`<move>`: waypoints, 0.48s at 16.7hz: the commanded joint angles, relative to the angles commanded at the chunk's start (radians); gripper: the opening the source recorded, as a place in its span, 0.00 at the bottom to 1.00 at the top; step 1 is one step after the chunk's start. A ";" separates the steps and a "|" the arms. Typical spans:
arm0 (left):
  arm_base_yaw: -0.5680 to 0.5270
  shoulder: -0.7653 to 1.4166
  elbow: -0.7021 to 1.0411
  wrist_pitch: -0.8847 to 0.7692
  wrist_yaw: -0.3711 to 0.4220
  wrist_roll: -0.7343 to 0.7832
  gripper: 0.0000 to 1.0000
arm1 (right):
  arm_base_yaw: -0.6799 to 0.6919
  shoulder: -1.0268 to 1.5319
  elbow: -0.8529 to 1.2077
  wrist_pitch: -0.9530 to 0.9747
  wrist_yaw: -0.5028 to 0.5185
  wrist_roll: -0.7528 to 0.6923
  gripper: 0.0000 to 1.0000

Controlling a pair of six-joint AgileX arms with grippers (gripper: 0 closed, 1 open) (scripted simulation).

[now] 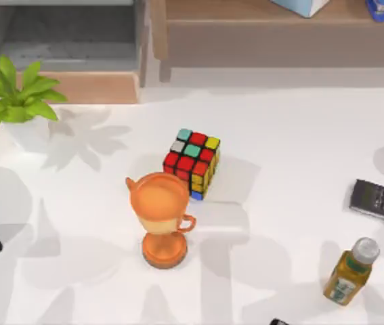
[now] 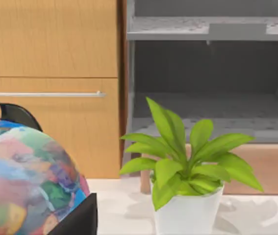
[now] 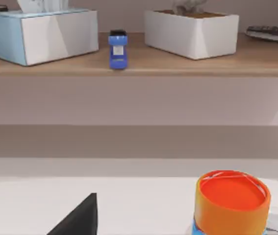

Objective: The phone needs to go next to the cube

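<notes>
The cube (image 1: 192, 162) sits on the white table (image 1: 293, 135), just beside the orange trophy cup (image 1: 162, 218). A black remote (image 1: 381, 201) lies well right of the cube, with a yellow bottle (image 1: 351, 271) nearby.

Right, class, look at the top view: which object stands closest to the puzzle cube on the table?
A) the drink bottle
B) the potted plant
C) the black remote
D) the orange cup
D: the orange cup stands just beside the cube, while the plant, bottle and remote sit much farther off.
</notes>
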 joint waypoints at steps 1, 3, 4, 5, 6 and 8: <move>0.000 0.000 0.000 0.000 0.000 0.000 1.00 | 0.000 0.000 0.000 0.000 0.000 0.000 1.00; 0.000 0.000 0.000 0.000 0.000 0.000 1.00 | -0.004 0.011 0.009 -0.006 0.000 -0.003 1.00; 0.000 0.000 0.000 0.000 0.000 0.000 1.00 | -0.012 0.032 0.028 -0.019 0.000 -0.007 1.00; 0.000 0.000 0.000 0.000 0.000 0.000 1.00 | -0.023 0.064 0.054 -0.038 -0.001 -0.015 1.00; 0.000 0.000 0.000 0.000 0.000 0.000 1.00 | -0.037 0.106 0.087 -0.061 -0.002 -0.023 1.00; 0.000 0.000 0.000 0.000 0.000 0.000 1.00 | -0.073 0.223 0.172 -0.124 -0.004 -0.045 1.00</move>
